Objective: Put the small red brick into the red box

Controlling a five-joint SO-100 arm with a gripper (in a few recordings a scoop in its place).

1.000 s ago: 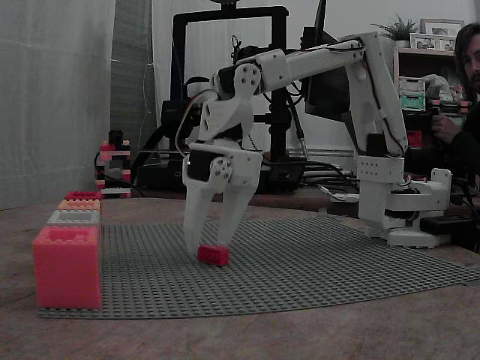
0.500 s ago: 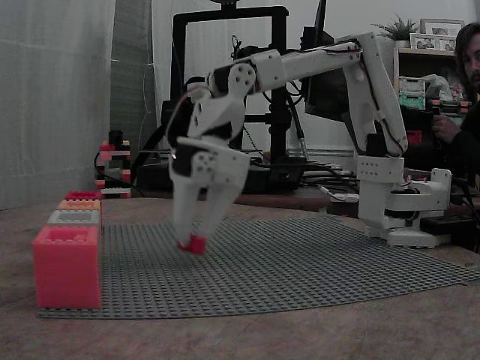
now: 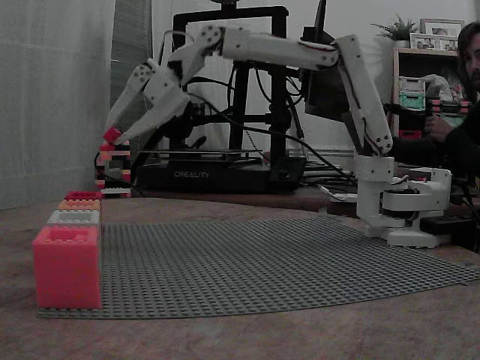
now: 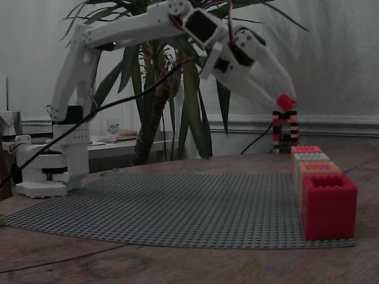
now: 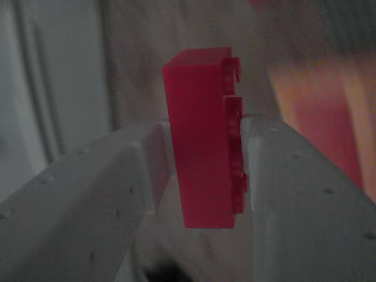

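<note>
Gripper [image 3: 112,136] has swung up and left off the baseplate [image 3: 285,262], jaws pinching the small red brick [image 5: 202,138]; carry now nears the far red box [image 3: 82,195].

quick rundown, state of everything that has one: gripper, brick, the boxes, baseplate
gripper: shut on the small red brick, raised high above the row of boxes
small red brick: clamped between the fingers, off the table
red box: open-topped, far end of the row, inside not visible
orange box: open-topped, inside not visible
grey box: open-topped, inside not visible
pink box: open-topped, nearest end of the row
grey baseplate: flat on the table
</note>
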